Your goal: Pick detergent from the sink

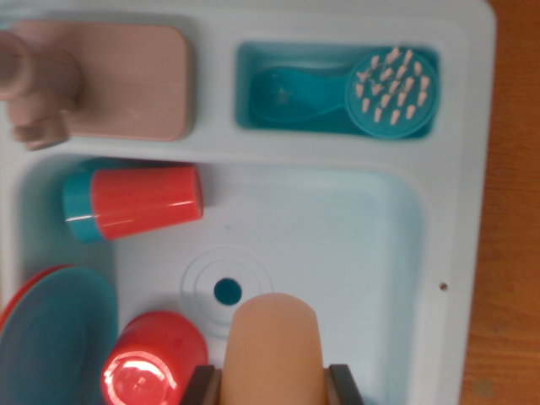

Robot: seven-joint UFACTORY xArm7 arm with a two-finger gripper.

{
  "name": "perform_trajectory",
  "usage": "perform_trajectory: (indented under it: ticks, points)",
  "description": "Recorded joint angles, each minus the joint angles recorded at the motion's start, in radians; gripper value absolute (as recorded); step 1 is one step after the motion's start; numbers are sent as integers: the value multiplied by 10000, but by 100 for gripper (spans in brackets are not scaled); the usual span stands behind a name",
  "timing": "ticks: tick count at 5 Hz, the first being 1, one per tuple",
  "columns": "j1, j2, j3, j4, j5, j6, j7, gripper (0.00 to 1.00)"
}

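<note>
Gripper (277, 390) closed on the detergent (277, 350), a beige bottle at the near edge, over the sink (354, 253) basin just near of the drain (227, 291). Red cup (153, 359) stands immediately left.

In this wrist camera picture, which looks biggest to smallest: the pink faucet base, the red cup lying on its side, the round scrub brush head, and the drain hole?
1. Pink faucet base
2. Red cup
3. Scrub brush head
4. Drain hole

This is apparent size only; the faucet base may sit nearer the camera.

pincer (274, 390) mostly cut off | detergent (277, 350) base hidden, perhaps gripped
</note>
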Motion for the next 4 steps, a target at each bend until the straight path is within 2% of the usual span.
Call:
perform_trajectory:
  ticks: [1,2,3,4]
  points:
    - [0,0,0,0,0,0,0,100]
    - [4,-128,-7,337,-30,463,32,100]
    - [4,-128,-7,337,-30,463,32,100]
    - [8,-247,-13,651,-57,894,61,100]
